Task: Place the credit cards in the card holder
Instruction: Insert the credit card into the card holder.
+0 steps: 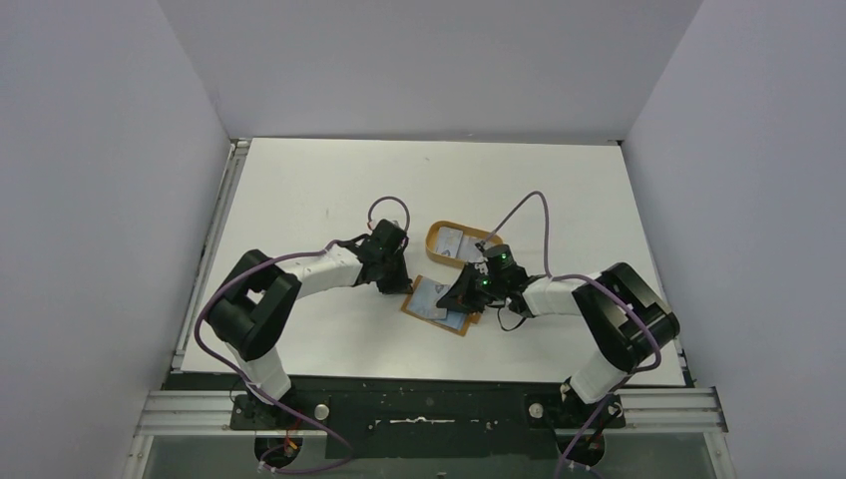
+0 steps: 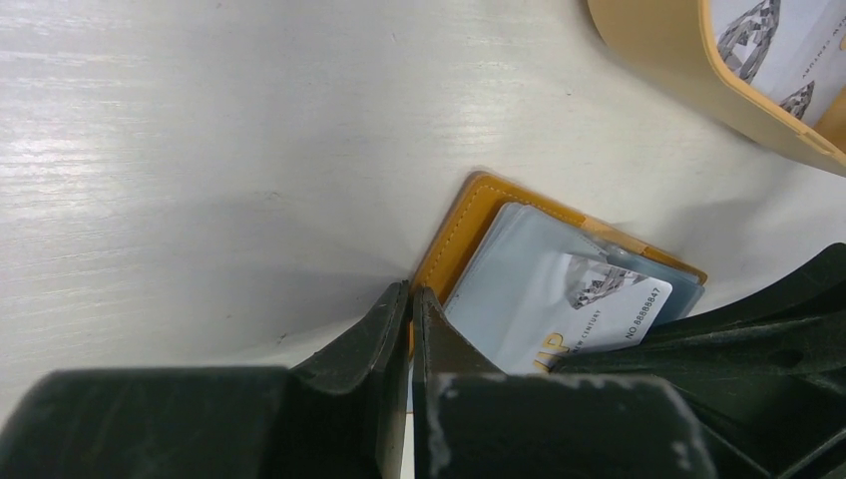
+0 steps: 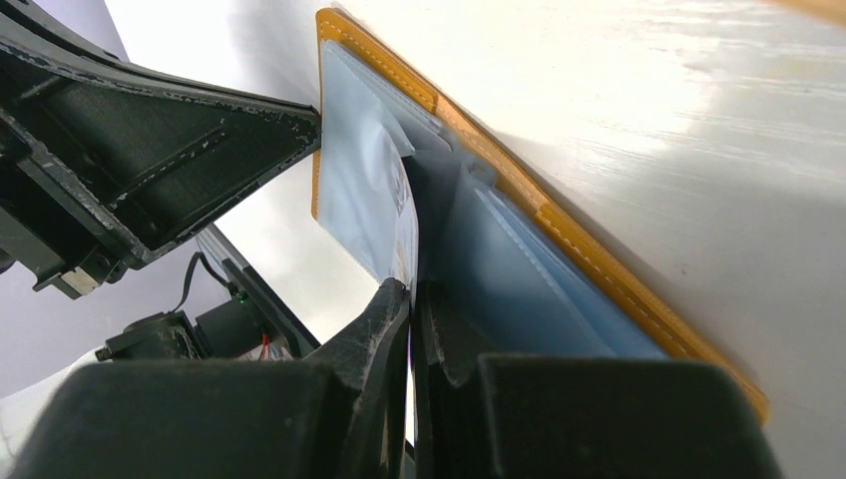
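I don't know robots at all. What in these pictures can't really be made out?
- Top view: the right gripper covers part of the card holder, and the cards inside are too small to count.
- Left wrist view: the tray is cut off by the frame edge. The left gripper hides the credit card's lower part.
- Right wrist view: the shut fingers hide whether they pinch the credit card.

Tan-orange card holder (image 2: 454, 239) with pale stitching, silvery blue-white credit cards (image 2: 579, 309) with black lettering, white table (image 2: 200, 150)
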